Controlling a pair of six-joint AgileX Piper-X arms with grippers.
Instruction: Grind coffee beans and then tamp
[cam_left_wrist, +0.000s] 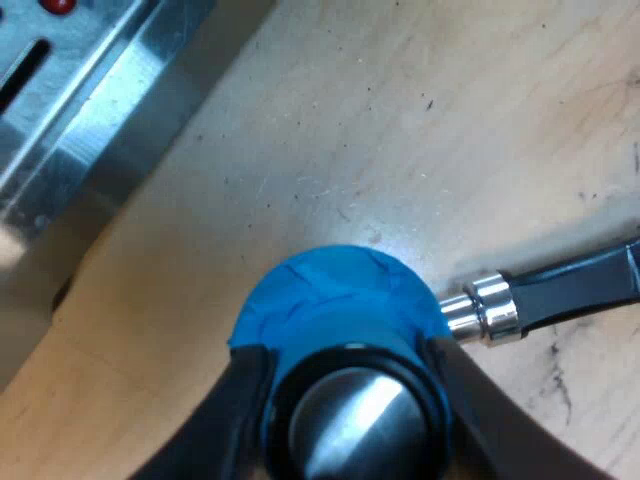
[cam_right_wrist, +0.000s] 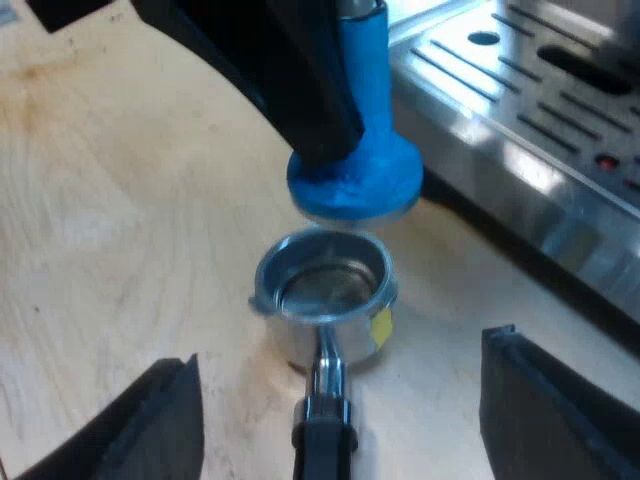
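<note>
grips the blue tamper (cam_right_wrist: 358, 185) in the left hand (cam_left_wrist: 348, 378), poised just above the holder (cam_right_wrist: 325, 290) on the table (cam_right_wrist: 120, 220) by the espresso machine (cam_right_wrist: 520, 130), apparently lining up the press. holds the right hand (cam_right_wrist: 342, 350) spread open astride the holder's handle, likely to steady it.

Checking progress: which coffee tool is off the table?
The blue tamper, held by the left gripper above the round metal holder, which rests on the wooden table.
</note>
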